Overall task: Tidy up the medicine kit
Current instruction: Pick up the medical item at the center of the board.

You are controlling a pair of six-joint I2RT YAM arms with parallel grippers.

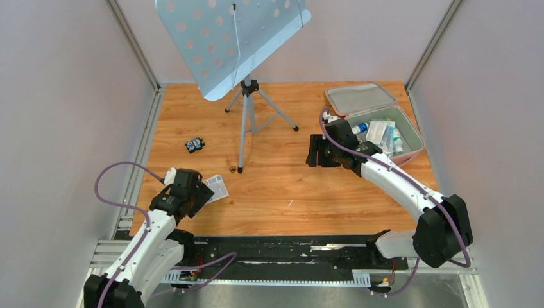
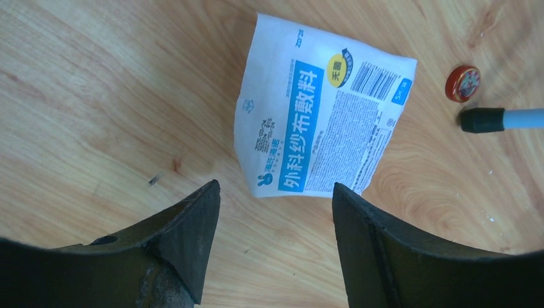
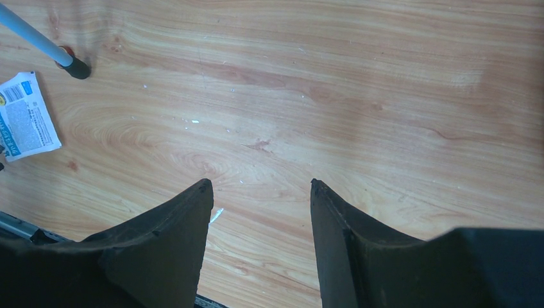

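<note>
I held the left claw [image 2: 274,186] apart and empty, aimed at the white-and-blue flat paper packet [image 2: 321,128] to grab it. Right claw [image 3: 260,185] apart, empty, waiting left of the pink soft zip medicine kit [image 1: 359,99].

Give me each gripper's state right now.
Left gripper: open, empty, next to the flat blue-and-white paper packet.
Right gripper: open, empty, over the light wooden table.

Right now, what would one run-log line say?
left end effector: open, at gauze packet | right end effector: open, empty | medicine kit: open, items inside
</note>
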